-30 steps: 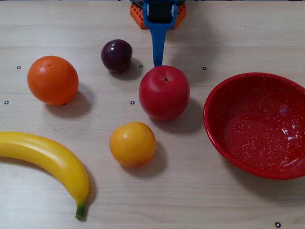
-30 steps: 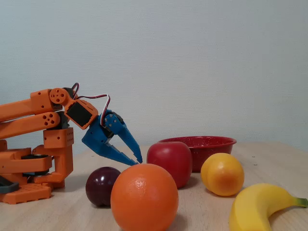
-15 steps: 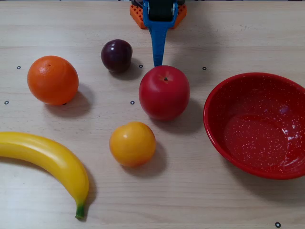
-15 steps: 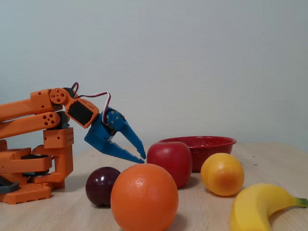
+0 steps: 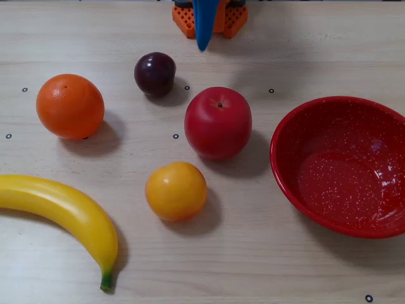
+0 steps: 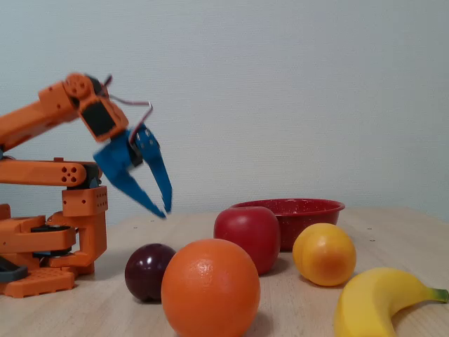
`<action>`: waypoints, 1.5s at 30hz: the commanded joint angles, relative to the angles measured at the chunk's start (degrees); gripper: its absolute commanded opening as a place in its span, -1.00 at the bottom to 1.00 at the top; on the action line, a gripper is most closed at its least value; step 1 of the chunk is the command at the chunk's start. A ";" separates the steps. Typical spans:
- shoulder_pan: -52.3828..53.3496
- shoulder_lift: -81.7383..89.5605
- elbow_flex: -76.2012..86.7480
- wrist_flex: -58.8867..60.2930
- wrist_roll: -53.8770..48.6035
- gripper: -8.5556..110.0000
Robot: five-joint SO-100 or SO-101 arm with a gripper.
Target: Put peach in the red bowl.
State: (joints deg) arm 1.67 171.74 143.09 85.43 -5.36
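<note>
On the table, left of the red apple [image 5: 218, 122] | your blue gripper [image 6: 163, 211] hangs raised beside the arm base, jaws slightly parted, empty | peach [image 5: 176, 190] rests in front of the apple, toward its left | red bowl [image 5: 297, 183] sits right of the apple, empty.

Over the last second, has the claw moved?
Yes. In a fixed view the claw has lifted and pulled back from the red apple, toward the arm's base.

Table [image 5: 304, 38]: pale wood grain, matt. Red bowl [image 5: 329, 107]: glossy, white-speckled. Peach [image 5: 176, 190]: smooth, glossy; gripper [image 6: 163, 209]: blue plastic.
</note>
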 commanded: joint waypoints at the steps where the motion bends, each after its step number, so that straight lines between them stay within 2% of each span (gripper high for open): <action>1: 2.29 -2.02 -9.32 2.11 -3.08 -0.86; 11: 8.44 -15.64 -30.15 10.99 -9.23 -0.86; 29: 21.97 -63.90 -76.11 21.80 -14.24 -0.86; 30: 22.15 -77.78 -89.12 21.80 -16.35 -0.75; 33: 21.45 -83.85 -94.57 21.80 -19.07 -0.69; 40: 19.86 -94.13 -101.51 21.80 -23.47 -0.38; 45: 17.84 -97.91 -102.83 21.80 -24.61 -0.33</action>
State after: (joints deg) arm 22.32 71.54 45.44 104.59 -28.74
